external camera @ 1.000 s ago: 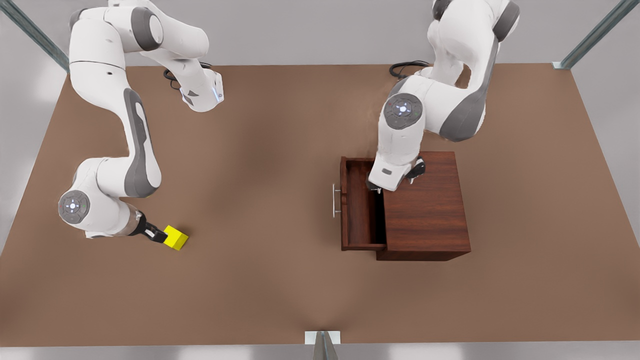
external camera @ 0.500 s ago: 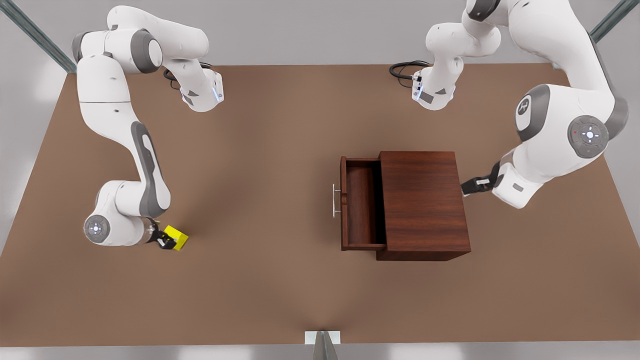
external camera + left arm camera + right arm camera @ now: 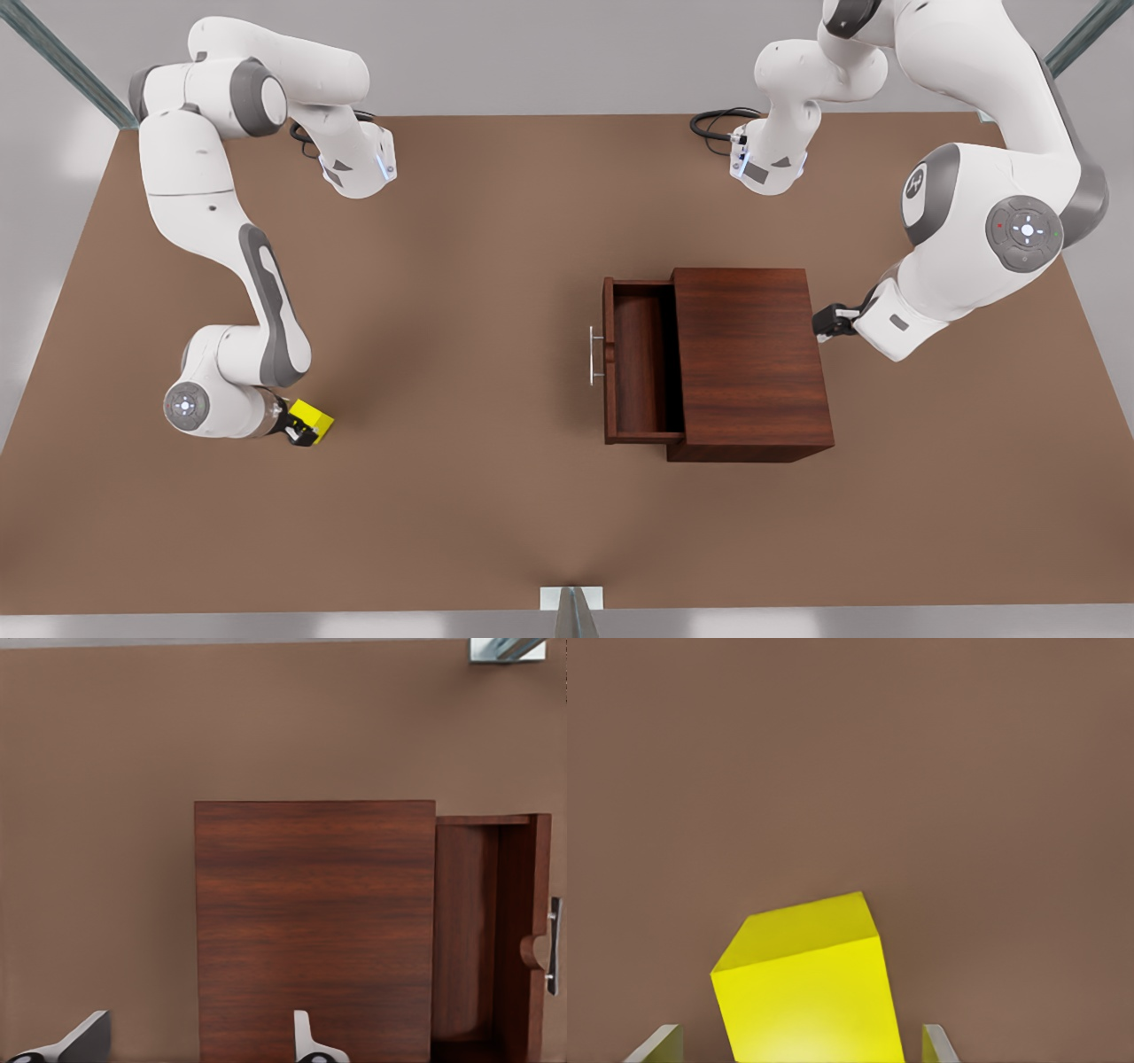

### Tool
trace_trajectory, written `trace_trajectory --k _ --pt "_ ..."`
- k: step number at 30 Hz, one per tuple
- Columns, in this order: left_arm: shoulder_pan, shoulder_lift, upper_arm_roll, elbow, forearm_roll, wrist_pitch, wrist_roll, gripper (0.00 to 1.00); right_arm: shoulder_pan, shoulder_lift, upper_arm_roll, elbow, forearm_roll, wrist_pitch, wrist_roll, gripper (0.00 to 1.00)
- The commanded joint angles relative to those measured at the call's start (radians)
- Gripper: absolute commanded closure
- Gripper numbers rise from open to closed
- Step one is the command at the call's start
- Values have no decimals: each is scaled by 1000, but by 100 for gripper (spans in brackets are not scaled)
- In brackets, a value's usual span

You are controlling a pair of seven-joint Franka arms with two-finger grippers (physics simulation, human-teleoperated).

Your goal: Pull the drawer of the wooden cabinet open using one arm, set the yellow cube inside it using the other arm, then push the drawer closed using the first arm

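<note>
Clearance check — worktop, drawer mouth and both pincers.

The drawer stands pulled out of the wooden cabinet toward the front view's left, its tray open from above with nothing over it. Between it and the yellow cube the worktop lies bare — a wide free lane. The silver handle juts from the drawer front into that lane. The right pincer straddles the cube, fingers spread with gaps on both sides. The left pincer, fingers parted, sits against the cabinet's rear edge, so the cabinet body stands between it and the drawer.
</note>
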Motion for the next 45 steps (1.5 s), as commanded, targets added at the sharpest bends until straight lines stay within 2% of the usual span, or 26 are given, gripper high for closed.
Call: trace_trajectory --k 1,26,27,30,33,40,45 --pt "0 -2 0 0 1 -2 127 0 -2 4 3 0 -7 29 -15 0" --pt "-8 -9 0 1 16 -12 122 0 -7 47 14 -44 -35 148 -18 0" --pt "-8 -9 0 2 16 -12 122 0 -7 47 14 -44 -35 148 -18 1" --pt "-8 -9 0 2 16 -12 122 0 -8 47 12 -44 -35 148 -15 15" --pt "-8 -9 0 2 15 -12 122 0 -8 45 14 -44 -33 147 -12 23" --pt "-8 -9 0 2 16 -12 122 0 -19 -44 49 -44 -24 59 23 23" --pt "-8 -10 1 2 15 -12 122 0 -10 -114 144 5 -19 -51 208 24"
